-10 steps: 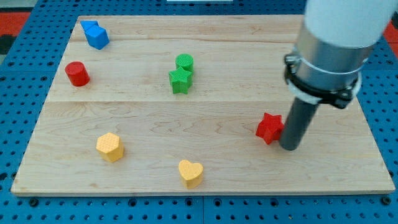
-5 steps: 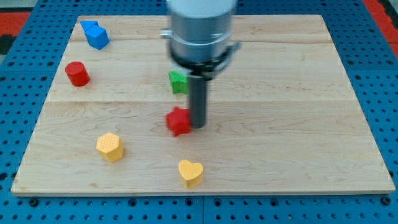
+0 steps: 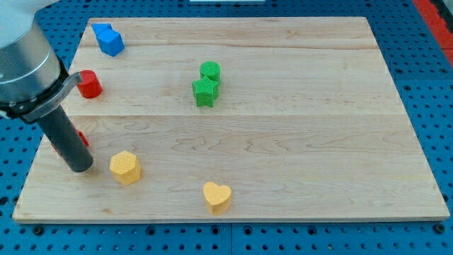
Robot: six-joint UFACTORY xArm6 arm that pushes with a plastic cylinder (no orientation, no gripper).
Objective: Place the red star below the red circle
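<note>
Red star (image 3: pixel 83 139) mostly hidden behind rod, tip (image 3: pixel 78 168) below.

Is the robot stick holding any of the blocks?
No, nothing is held. My tip can only push. It stands at the view's left, just in front of the red star, which peeks out behind the rod, below the red circle.
</note>
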